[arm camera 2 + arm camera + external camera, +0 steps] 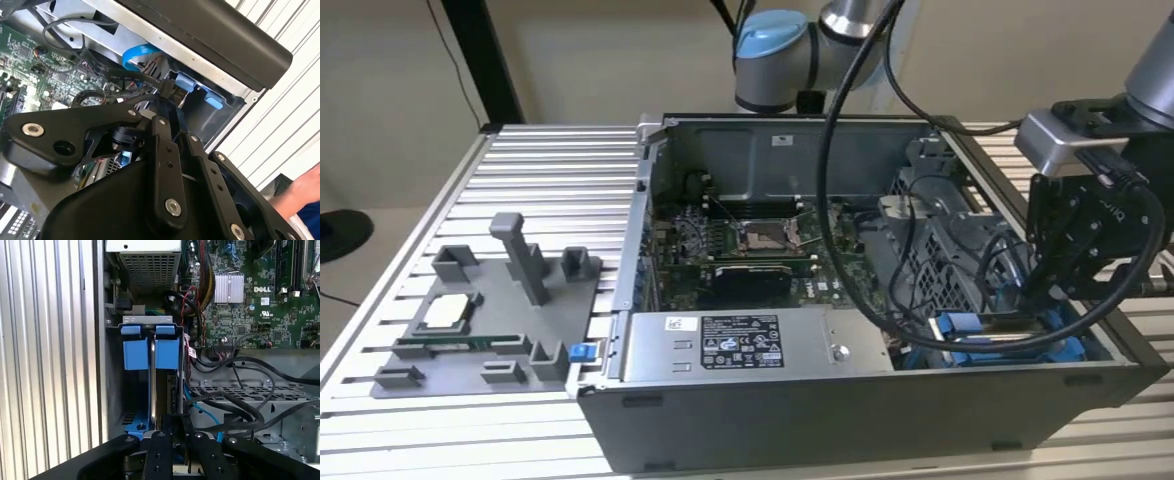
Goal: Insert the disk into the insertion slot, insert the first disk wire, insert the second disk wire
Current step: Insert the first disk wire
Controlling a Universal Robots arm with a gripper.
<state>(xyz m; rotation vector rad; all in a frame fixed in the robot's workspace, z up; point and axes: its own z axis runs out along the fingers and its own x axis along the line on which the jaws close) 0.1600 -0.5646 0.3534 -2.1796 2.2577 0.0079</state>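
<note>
Fingers [164,150] of the gripper [172,102] are pressed together on a black wire plug [167,89]. Just past their tips, the disk [136,354] stands on edge in its blue frame, inside the slot [114,390] of the computer case [854,420].

A table [520,170] of ribbed, silver-grey metal slats is seen in the exterior view. An open computer case [854,420] is set on it toward the exterior view's right, with its open side turned upward. A grey fixture plate [507,320] is laid flat on the slats just beside the case, on the exterior view's left. The same slats are seen along the case's outer wall in both wrist views.
</note>
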